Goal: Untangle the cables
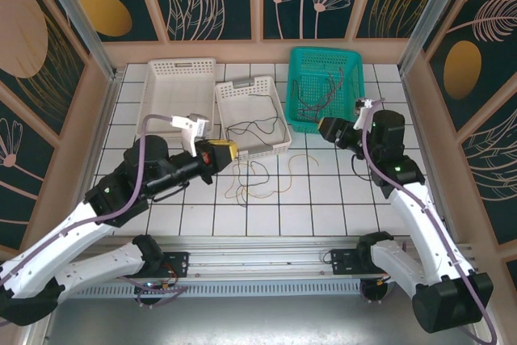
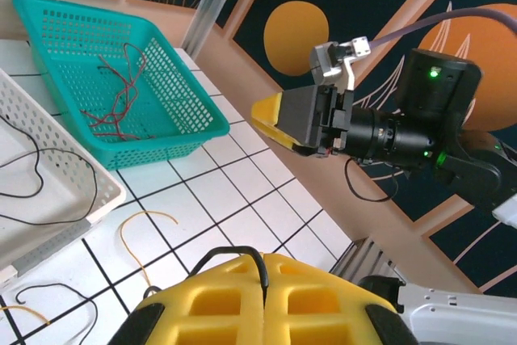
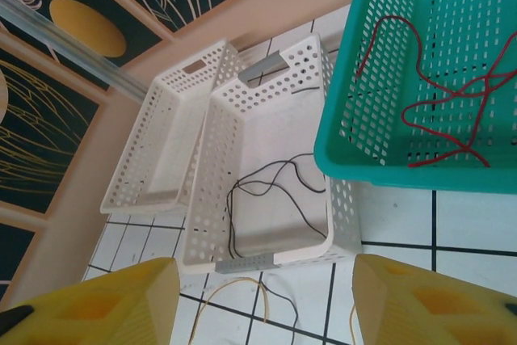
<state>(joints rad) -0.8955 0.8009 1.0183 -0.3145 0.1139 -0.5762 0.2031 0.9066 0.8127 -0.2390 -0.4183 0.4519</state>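
Note:
My left gripper (image 1: 230,151) hangs just in front of the middle white basket (image 1: 280,115), its yellow fingers shut on a thin black cable (image 2: 218,252) that loops out of the left gripper (image 2: 273,258) tips. More black cables (image 3: 275,191) lie in that basket (image 3: 214,167). Red cables (image 3: 436,111) lie in the teal basket (image 1: 294,86). Yellowish and black cables (image 1: 254,179) sprawl loose on the tiles. My right gripper (image 1: 323,128) hovers at the teal basket's near edge, open, and nothing is between the right gripper (image 3: 262,305) fingers.
An empty white basket (image 1: 174,94) stands at the back left, touching the middle one. Wooden walls ring the tiled table (image 1: 339,191). From the left wrist the teal basket (image 2: 161,139) and the right gripper (image 2: 279,119) lie ahead.

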